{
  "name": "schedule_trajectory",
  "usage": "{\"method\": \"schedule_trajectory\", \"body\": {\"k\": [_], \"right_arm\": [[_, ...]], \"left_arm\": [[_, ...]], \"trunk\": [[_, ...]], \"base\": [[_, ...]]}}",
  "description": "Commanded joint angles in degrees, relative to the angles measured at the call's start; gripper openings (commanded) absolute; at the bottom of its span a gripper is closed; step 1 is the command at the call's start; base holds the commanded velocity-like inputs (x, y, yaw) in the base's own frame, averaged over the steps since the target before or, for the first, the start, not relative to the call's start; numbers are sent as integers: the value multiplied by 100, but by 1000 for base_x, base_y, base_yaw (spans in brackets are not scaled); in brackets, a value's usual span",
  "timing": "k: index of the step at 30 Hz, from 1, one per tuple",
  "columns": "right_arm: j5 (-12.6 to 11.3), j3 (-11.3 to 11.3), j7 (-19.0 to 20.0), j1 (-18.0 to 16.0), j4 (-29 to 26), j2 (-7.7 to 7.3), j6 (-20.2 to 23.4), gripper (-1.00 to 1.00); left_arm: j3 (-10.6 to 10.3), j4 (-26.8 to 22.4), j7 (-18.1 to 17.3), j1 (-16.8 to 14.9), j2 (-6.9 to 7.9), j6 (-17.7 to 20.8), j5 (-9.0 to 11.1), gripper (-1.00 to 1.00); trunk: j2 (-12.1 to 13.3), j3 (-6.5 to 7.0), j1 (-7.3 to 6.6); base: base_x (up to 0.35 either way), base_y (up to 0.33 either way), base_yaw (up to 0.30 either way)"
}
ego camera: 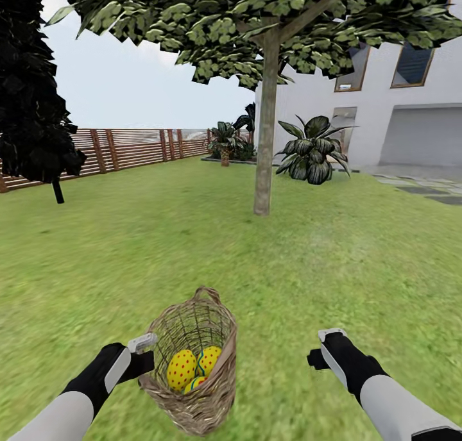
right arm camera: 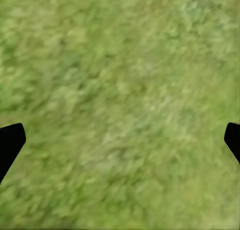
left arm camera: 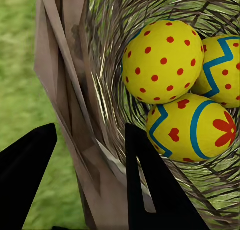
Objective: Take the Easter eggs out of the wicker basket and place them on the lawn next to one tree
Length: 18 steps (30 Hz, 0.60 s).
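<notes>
While left gripper [left arm camera: 90, 185] pinches wicker basket [ego camera: 215, 390], eggs [ego camera: 181, 369] inside

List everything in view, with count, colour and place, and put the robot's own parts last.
Easter eggs: three, yellow with red dots and blue-green stripes, inside the wicker basket.
Wicker basket: one, brown, held above the lawn at the left end effector.
Lawn: one, green, all around.
Tree: one, grey-brown trunk with green crown, ahead on the lawn.
Cypress: one, dark, far left by the fence.
Fence: one, brown slats, along the back left.
Leafy shrubs: several, dark green, near the house.
House: one, white, back right.
Left end effector: one, black, fingers straddling the basket wall.
Right end effector: one, black, open over grass.
</notes>
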Motion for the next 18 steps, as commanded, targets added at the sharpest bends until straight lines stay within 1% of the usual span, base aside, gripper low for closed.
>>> {"method": "schedule_trajectory", "body": {"k": [1,18], "right_arm": [[-61,43,-40,-3,-10,-6,24,100],[-61,39,-40,-3,-10,-6,23,100]], "left_arm": [[14,-15,45,-3,-2,28,102,-100],[14,-15,45,-3,-10,27,102,-100]], "trunk": [[-4,-7,4],[-4,-7,4]], "base": [[329,-83,0],[329,-77,0]]}}
